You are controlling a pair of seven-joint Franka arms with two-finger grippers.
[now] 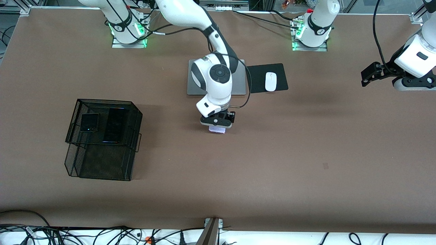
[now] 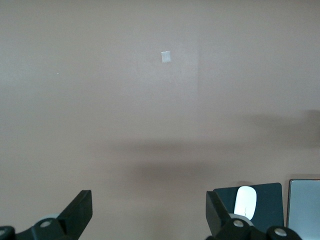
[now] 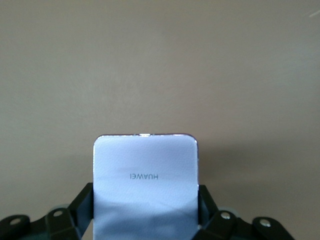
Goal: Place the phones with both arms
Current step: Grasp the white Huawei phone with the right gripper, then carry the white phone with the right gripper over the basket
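I have the right gripper [image 1: 217, 123] at mid-table, just nearer the front camera than the laptop [image 1: 238, 83], with its fingers [image 3: 84, 202] pinched on the two side edges of the lilac phone [image 3: 146, 175]. I cannot tell whether the phone is lifted clear or touching the table [image 1: 306, 153].

The phone looks stiff, thin and light, with a finely grained, leather-like back, so I judge it only slightly slippery. The side edges are the right place to hold it, and I would keep the squeeze firm but gentle.

The two black phones, small [image 1: 89, 123] and long [image 1: 115, 125], lie side by side on the mesh rack [image 1: 102, 170] toward the right arm's end.

The left gripper [image 2: 149, 210] waits, spread wide, over bare table at its own end, well away from the mouse [image 1: 270, 81].
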